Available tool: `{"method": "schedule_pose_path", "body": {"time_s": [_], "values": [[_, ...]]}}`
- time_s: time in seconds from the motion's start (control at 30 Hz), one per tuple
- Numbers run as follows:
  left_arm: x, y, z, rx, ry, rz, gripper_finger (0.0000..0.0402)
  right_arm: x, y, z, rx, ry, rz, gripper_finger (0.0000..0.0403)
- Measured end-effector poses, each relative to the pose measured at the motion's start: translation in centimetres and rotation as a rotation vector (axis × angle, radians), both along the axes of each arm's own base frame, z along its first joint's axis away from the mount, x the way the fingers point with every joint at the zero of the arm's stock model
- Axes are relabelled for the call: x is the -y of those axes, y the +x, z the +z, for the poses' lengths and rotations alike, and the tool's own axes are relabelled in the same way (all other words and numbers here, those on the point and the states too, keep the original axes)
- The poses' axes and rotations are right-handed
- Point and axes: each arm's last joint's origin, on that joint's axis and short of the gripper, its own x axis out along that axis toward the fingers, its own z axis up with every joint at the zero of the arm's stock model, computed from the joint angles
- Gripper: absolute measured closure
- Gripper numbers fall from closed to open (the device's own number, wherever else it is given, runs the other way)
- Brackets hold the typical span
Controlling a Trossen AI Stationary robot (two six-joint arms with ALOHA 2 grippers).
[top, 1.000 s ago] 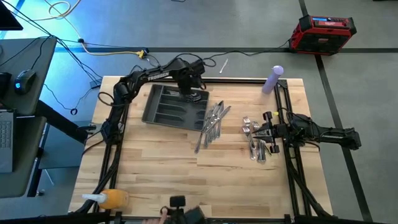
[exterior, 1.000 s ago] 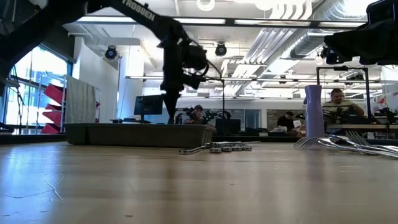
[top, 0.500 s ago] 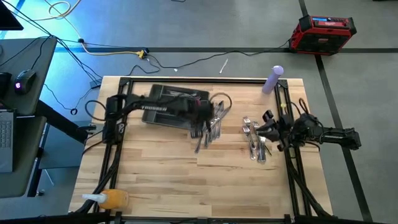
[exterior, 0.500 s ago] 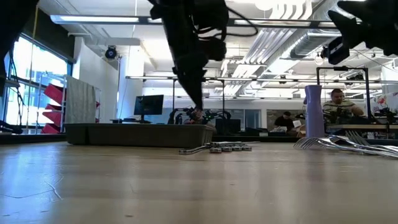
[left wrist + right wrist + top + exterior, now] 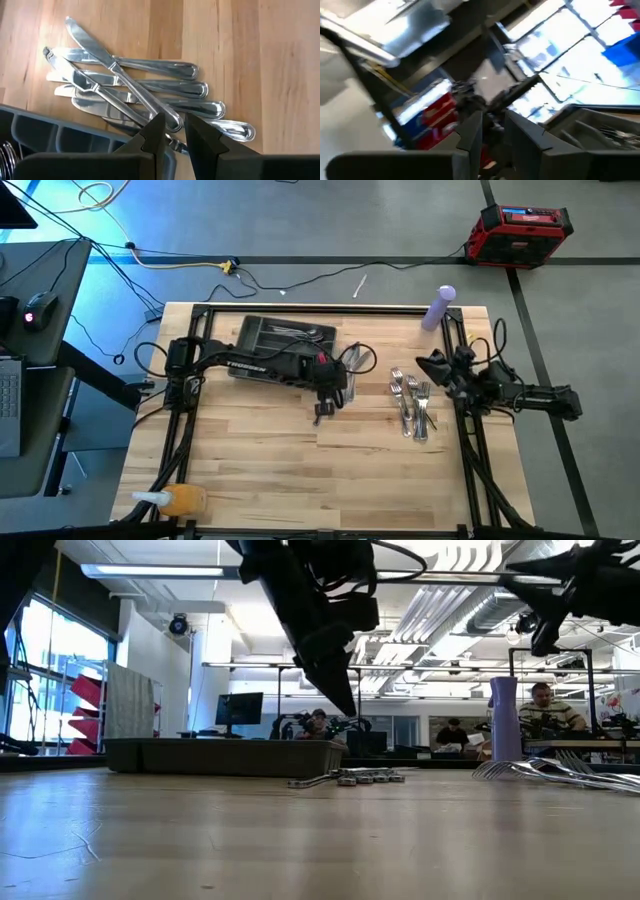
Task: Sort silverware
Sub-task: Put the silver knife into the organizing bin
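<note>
My left gripper (image 5: 172, 137) hung over the heap of knives (image 5: 145, 92) lying on the table beside the tray (image 5: 262, 348), fingers narrow and empty. I judged this the reach for the next knife; it called for lowering onto one handle. My right gripper (image 5: 492, 132), narrow and empty, was swinging up and away from the forks (image 5: 412, 402).
</note>
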Motion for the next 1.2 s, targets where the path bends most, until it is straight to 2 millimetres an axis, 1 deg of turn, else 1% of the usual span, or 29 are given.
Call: {"method": "schedule_pose_path", "body": {"time_s": [0.07, 0.13, 0.23, 0.37, 0.47, 0.57, 0.73, 0.83, 0.9, 1.0, 1.1, 1.2], "values": [[-0.1, -0.1, 0.0, -0.006, 0.001, 0.004, 0.0349, 0.1, 0.2, -0.3, -0.034, 0.018, -0.024, 0.0329], [-0.2, -0.1, -0.1, -0.012, 0.005, 0.003, 0.0349, 0.3, 0.4, -0.6, -0.066, 0.038, -0.084, 0.0329], [-0.2, -0.2, -0.1, -0.032, 0.012, -0.006, 0.0349, 0.7, 1.0, -1.8, -0.197, 0.071, -0.19, 0.0329], [-0.1, -0.3, -0.1, -0.038, 0.023, -0.028, 0.0349, 1.7, 1.6, -3.3, -0.333, 0.187, -0.266, 0.0325], [-0.1, -0.2, 0.0, -0.035, 0.039, -0.055, 0.0349, 2.8, 1.8, -3.6, -0.456, 0.259, -0.267, 0.0308], [-0.4, -0.2, 0.0, -0.036, 0.046, -0.06, 0.0349, 4.0, 2.3, -3.1, -0.557, 0.328, -0.242, 0.0282], [-1.1, 0.1, -0.1, 0.008, 0.057, -0.053, 0.0349, 6.6, 4.0, -1.5, -0.695, 0.394, -0.186, 0.0242], [-1.6, 0.4, -0.6, 0.06, 0.068, -0.051, 0.0349, 8.6, 5.5, -1.3, -0.828, 0.426, -0.151, 0.0229], [-2.0, 0.4, -0.7, 0.064, 0.065, -0.05, 0.0349, 10.0, 6.6, -1.5, -0.897, 0.448, -0.102, 0.0224], [-2.4, 0.5, -1.3, 0.049, 0.054, -0.08, 0.0349, 12.1, 8.0, -2.3, -0.982, 0.495, -0.018, 0.022], [-2.8, 0.7, -2.4, 0.016, 0.058, -0.098, 0.0349, 14.1, 9.2, -3.5, -1.05, 0.55, 0.024, 0.0218], [-3.2, 0.8, -3.4, -0.017, 0.07, -0.118, 0.0349, 15.6, 10.4, -4.6, -1.109, 0.588, 0.058, 0.0217]]}}
